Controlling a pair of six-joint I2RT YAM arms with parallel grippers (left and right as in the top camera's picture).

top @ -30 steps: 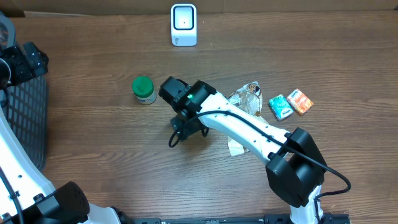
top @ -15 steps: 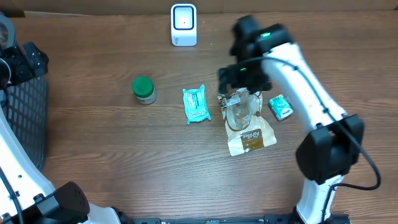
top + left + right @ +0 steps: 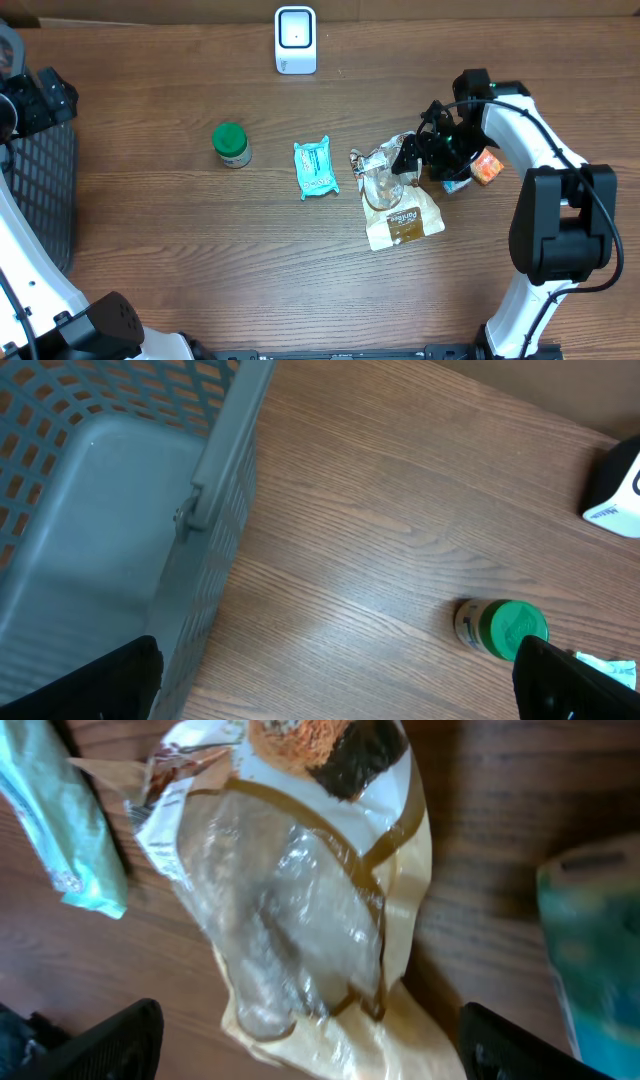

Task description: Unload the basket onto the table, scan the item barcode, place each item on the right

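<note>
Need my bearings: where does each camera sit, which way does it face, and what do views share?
Overhead: fixed above the table, facing straight down on scanner, bottle, packet, bag and basket; left arm and right arm show.
Left wrist: above the basket's edge, angled down toward bottle and scanner; open left gripper at the bottom corners.
Right wrist: close over the bag, facing down; open right gripper at the bottom corners.
Shared: overhead and left wrist see bottle, scanner, basket; overhead and right wrist see bag, packet.

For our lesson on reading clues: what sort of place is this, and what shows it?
Probably a mock checkout bench: a white scanner at the far edge, packaged goods such as a green-lidded jar and teal packet, and a grey basket.
</note>
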